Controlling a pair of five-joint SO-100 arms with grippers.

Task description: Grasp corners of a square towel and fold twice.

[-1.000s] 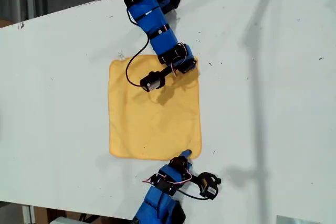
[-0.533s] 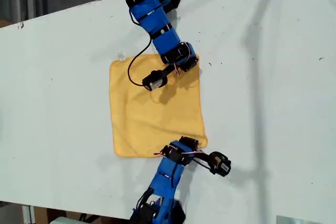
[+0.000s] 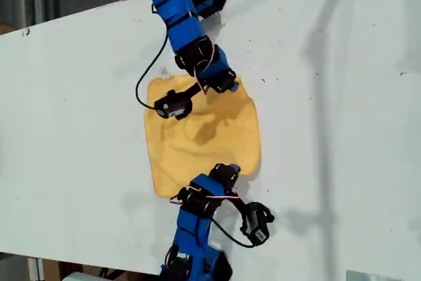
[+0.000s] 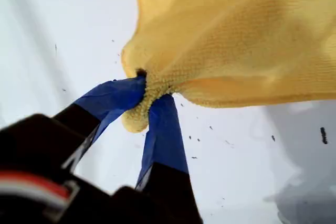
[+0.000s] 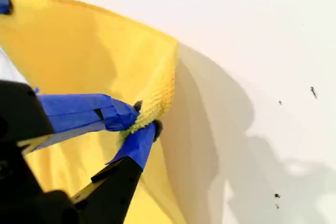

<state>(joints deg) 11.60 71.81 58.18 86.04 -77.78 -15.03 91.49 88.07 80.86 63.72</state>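
Towel [image 3: 200,136] is lying rumpled mid-table [image 3: 329,129], and my first end effector [image 4: 149,98] is pinching one of its corners [image 4: 135,119] tight between blue-taped fingers [image 4: 164,129], while my second end effector [image 5: 137,121] is clamping another hemmed corner [image 5: 157,98], lifting that edge off the table.

Both arms: bright blue printed links w/ black servo blocks, red+white wires at joints, thin black cable looping to a black wrist cam on each. My first gripper [image 4: 149,100] has blue-taped fingers [image 4: 165,129] on black bodies; my second gripper [image 5: 139,121] same, blue tape over black, small dark screw at tip
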